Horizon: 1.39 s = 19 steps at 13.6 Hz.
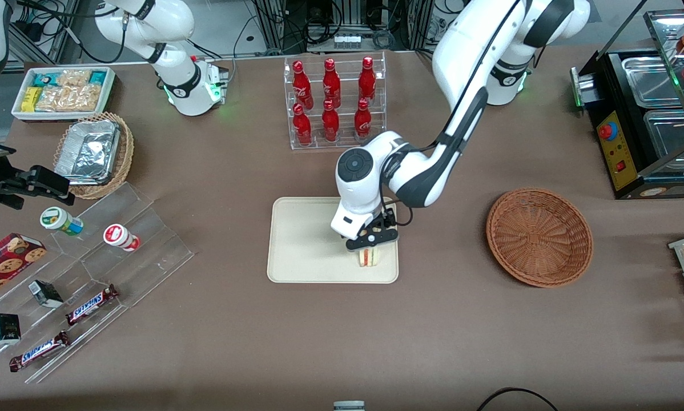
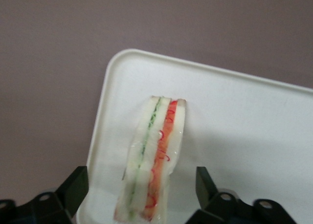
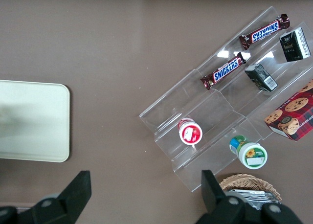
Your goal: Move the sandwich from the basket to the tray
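The gripper's (image 2: 139,197) two black fingers (image 2: 73,187) stand wide apart, one on each side of the sandwich (image 2: 154,158), with clear gaps between them and the bread, so they hold nothing. In the front view the gripper (image 1: 370,242) hangs just above the sandwich (image 1: 368,257), pointing straight down, its white wrist directly over it and the forearm rising away toward the working arm's base near the bottle rack (image 1: 335,101).

The sandwich stands on the tray (image 1: 302,240), near the corner that is closest to the front camera and toward the basket (image 1: 539,237). It stands on edge with its cut face turned up toward the wrist camera, the green and red filling showing as parallel stripes between pale bread layers. Its long axis runs roughly from between the fingers toward the tray's rim (image 2: 100,121), slightly slanted.

The reddish-brown wicker basket lies well apart from the tray, toward the working arm's end of the table
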Motion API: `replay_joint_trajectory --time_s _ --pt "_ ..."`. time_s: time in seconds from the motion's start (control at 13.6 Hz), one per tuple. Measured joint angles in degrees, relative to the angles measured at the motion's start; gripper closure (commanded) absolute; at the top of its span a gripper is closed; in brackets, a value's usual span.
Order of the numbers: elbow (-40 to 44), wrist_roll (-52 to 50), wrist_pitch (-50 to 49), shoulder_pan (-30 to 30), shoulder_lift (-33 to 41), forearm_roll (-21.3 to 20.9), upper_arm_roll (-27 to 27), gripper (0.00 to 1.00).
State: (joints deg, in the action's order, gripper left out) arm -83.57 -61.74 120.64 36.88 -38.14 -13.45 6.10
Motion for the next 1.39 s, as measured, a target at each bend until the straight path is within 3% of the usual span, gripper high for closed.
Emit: replay_joint_trajectory --time_s 0.59,1.39 --pt "0.4 2.1 -19.3 -7.4 18.4 1.2 -0.4 0.00" --pt "-1.7 30.6 -33.4 -27.2 32.3 9.8 -0.7 0.00"
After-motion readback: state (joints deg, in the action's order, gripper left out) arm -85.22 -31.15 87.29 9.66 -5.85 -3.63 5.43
